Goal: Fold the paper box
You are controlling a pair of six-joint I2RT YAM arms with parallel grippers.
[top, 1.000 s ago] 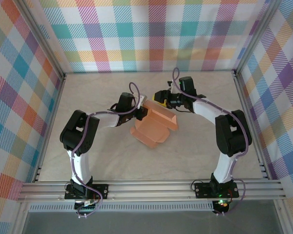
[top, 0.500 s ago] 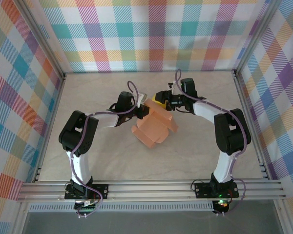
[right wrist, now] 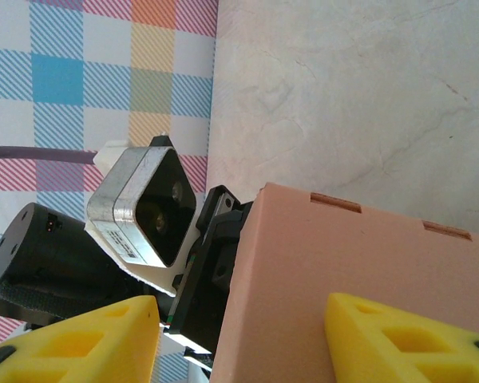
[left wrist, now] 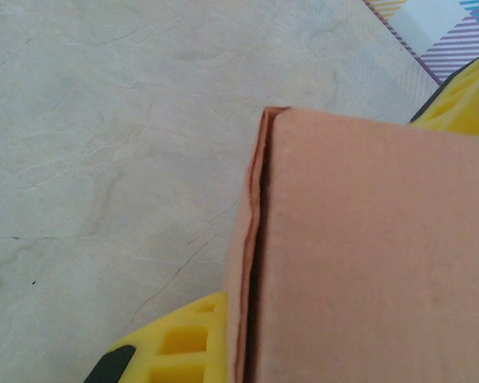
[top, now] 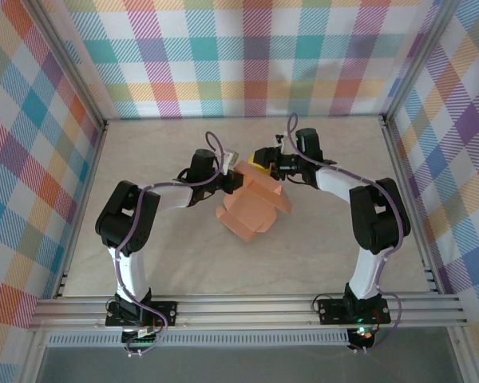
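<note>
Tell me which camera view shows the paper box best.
Top external: the paper box shows whole there, flaps and outline together. Left wrist gives one doubled edge and a flat panel, close up; right wrist gives a panel with two slots.

One paper box (top: 251, 211); two grippers — left (top: 235, 182), right (top: 260, 165)

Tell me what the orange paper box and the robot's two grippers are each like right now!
Salmon-orange thin card paper box: partly folded, one panel raised, not a finished box yet, sitting between the two arms.
Left gripper with yellow fingers: shut, pinching the box's doubled card edge.
Right gripper with yellow fingers: open, its fingers spread at the raised panel without squeezing it.
</note>
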